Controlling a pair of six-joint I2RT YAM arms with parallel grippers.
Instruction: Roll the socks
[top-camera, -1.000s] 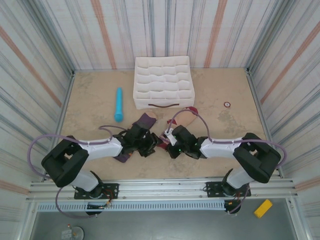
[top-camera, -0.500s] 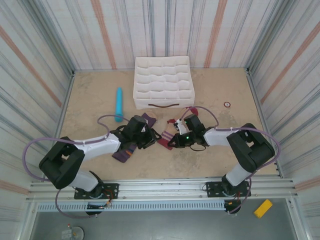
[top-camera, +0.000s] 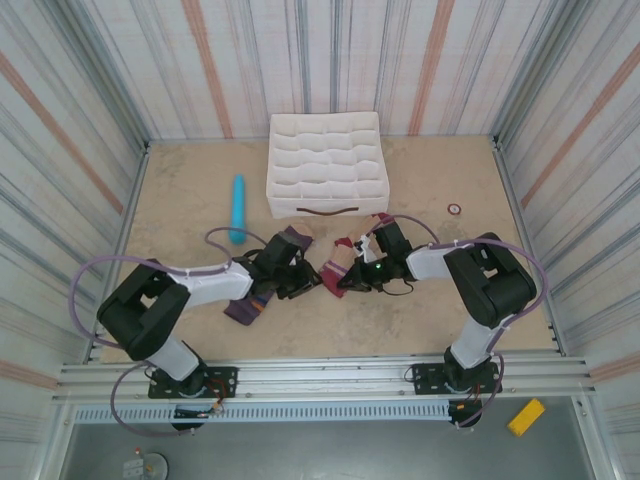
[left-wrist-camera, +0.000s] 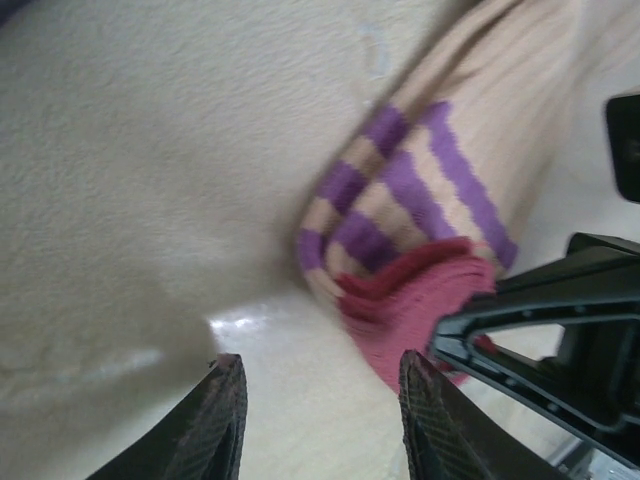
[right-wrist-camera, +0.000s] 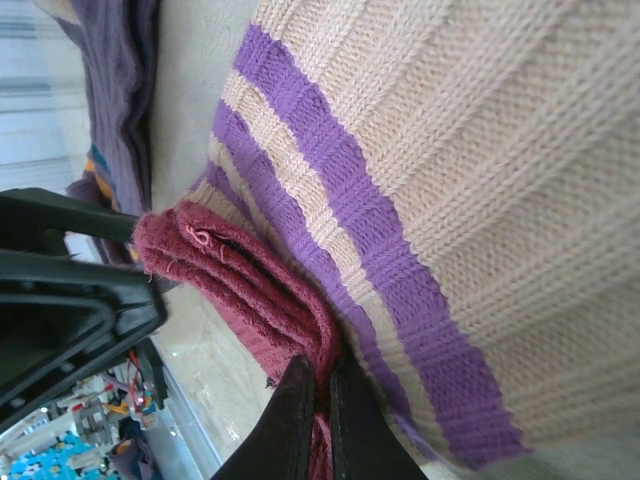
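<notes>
So here's where I'm at with the socks: my right gripper (right-wrist-camera: 320, 378) is pinched tight on the maroon cuff edge of the beige sock (right-wrist-camera: 470, 140), with the folded cuff bunched up right at my fingertips. That sock lies on the table (top-camera: 190, 190) about in the middle, between my two arms and a bit nearer to me than the white organizer (top-camera: 325, 209); its purple stripes sit just behind the cuff. My left gripper (left-wrist-camera: 320, 378) is low over the table and pointed at that same cuff. The fingers are apart by a moderate gap with bare table between them, so nothing's in it, and the cuff is just past the fingertips. From the left wrist I can see my right gripper touching the maroon edge. The purple sock (top-camera: 248, 306) lies flat just left of the beige one, partly under my left arm. A light-blue cylinder (top-camera: 237, 208) lies farther back on the left, well apart from both socks.
</notes>
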